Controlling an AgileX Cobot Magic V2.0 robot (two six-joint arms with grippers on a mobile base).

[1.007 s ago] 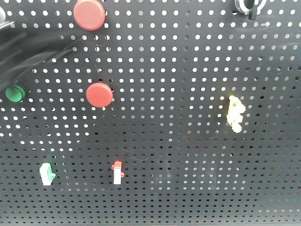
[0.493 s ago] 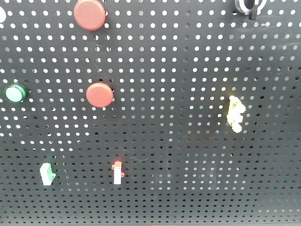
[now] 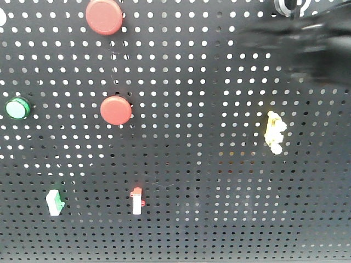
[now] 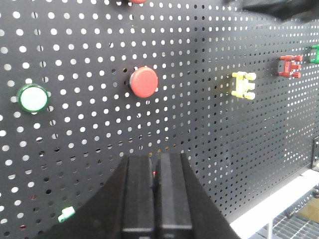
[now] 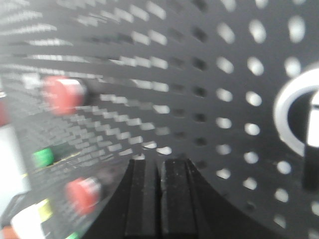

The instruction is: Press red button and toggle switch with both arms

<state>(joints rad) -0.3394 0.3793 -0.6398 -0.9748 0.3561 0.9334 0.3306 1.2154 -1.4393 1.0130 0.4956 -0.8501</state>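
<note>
Big change: a second ago a dark arm blur sat over the left side of the pegboard (image 3: 219, 192) by the green button (image 3: 17, 109). Half a second ago nothing was in front, and now the right arm (image 3: 307, 44) has swung in at the top right as a smear, just under the toggle switch (image 3: 290, 5). So I'd say the switch half of the job is what's in hand.

In the right wrist view the right gripper (image 5: 160, 169) is clenched on nothing. The switch's white ring is close off to its right, and I can't see any contact yet. The left gripper (image 4: 155, 164) is clenched empty too, hanging back below the smaller red button (image 4: 143, 82).

The red button (image 3: 104, 16), the bigger one, sits top left, well apart from the switch, with nothing on it. Nothing blocks either target. The yellow clip (image 3: 274, 131) and the two white tabs (image 3: 54, 201) lower down are off the path. The main trap is that look-alike smaller button
</note>
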